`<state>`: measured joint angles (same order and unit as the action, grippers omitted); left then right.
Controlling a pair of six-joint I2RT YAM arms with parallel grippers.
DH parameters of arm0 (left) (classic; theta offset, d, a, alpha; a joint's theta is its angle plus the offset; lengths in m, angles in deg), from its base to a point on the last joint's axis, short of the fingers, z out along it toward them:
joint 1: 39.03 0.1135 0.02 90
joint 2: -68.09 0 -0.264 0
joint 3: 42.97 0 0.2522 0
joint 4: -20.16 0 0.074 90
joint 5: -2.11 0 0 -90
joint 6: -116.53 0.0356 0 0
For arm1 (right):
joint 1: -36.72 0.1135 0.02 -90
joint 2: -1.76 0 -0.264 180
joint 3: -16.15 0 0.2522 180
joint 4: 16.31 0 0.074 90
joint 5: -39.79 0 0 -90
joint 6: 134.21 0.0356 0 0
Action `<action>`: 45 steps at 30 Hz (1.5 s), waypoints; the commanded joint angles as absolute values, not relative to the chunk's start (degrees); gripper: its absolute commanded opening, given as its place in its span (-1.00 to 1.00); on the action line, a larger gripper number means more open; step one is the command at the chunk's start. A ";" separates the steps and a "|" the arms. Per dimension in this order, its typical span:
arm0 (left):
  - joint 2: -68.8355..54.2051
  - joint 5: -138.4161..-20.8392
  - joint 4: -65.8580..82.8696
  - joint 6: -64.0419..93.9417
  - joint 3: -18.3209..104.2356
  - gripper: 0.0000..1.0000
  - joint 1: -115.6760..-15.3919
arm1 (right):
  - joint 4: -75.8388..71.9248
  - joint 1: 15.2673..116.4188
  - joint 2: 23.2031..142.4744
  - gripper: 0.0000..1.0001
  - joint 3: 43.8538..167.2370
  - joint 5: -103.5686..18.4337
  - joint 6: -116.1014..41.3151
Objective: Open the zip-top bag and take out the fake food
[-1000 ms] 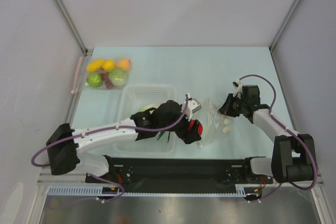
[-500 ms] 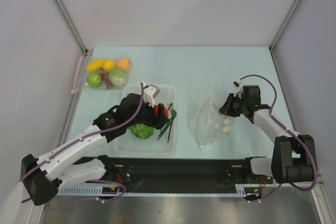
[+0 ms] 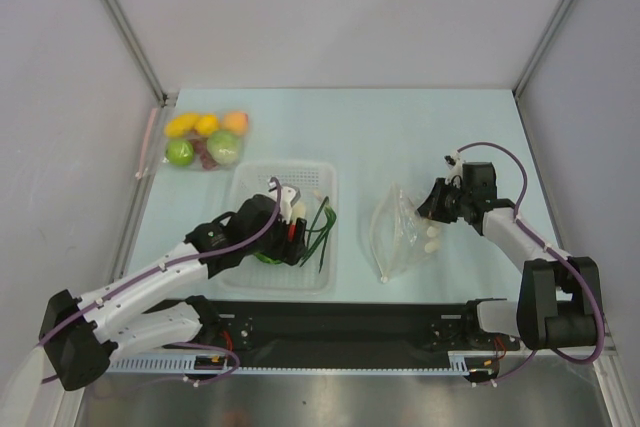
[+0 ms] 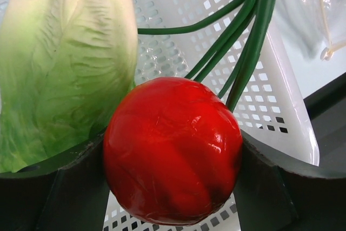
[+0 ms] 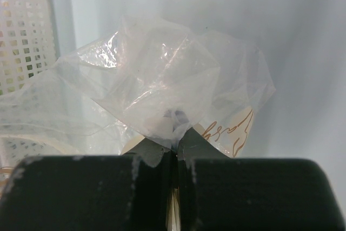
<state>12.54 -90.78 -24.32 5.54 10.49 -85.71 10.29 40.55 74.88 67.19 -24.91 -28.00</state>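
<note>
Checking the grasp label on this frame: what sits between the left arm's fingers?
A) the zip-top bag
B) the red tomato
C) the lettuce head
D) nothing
B: in the left wrist view the red tomato fills the gap between the left gripper's fingers, touching both, above the white basket. The lettuce lies beside it, outside the grip.

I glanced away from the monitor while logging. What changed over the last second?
The left tool carried the tomato from the zip-top bag leftward and down into the white basket, beside the lettuce and green stalks; it still grips it. The right tool stayed shut on the bag's edge; bag and white pieces unmoved.
</note>
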 commanded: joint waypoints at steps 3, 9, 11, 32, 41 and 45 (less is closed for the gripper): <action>12.63 -91.49 -23.04 4.38 10.69 0.38 -87.02 | 10.63 40.23 74.27 -1.00 68.23 -24.81 -28.74; 13.16 -91.75 -24.01 5.43 11.92 1.00 -87.11 | 11.51 40.23 73.30 -1.00 68.41 -24.90 -28.83; 13.51 -92.46 -24.53 5.70 12.27 1.00 -87.11 | 11.86 40.23 72.95 -1.00 68.76 -25.25 -28.83; 15.36 -103.88 -24.27 7.20 26.24 0.99 -75.35 | 22.58 39.53 65.49 0.61 76.31 -32.35 -29.09; 19.13 -116.52 -28.93 3.94 32.22 1.00 -71.38 | 31.36 39.62 56.35 1.00 83.95 -42.11 -29.71; 21.51 -117.94 -30.06 6.22 33.71 0.99 -71.38 | 31.46 39.62 52.04 0.99 85.63 -45.11 -29.71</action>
<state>19.67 -113.76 -29.02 5.56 30.23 -71.85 30.09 39.83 54.90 82.62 -40.60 -28.92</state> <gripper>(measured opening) 0.996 0.994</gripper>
